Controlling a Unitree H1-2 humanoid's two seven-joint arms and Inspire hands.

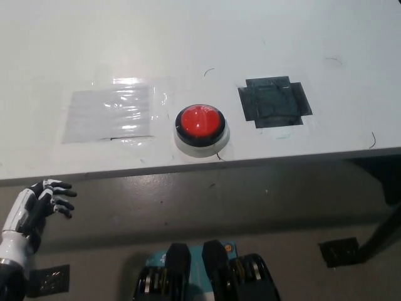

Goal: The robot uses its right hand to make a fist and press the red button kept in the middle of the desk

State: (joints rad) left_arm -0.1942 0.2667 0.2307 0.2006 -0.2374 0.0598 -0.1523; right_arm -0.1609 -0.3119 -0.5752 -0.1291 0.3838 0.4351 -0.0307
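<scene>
Red button (200, 122) sits untouched near the desk's (188, 37) front edge, between clear tape patch (109, 113) and black tape patch (274, 101). Left hand (39, 202) hangs below that edge, empty, fingers apart. Right hand out of frame.

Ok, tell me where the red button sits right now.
In the head view the red button sits on the white desk near its front edge, about mid-picture, between a clear taped patch on the robot's left and a dark taped square on its right.

- Even, bright overhead light on the white desk (263, 37).
- Glare streaks the clear tape patch (109, 113) left of the red button (200, 121).
- Floor below the desk edge is dimmer, slightly soft.
</scene>
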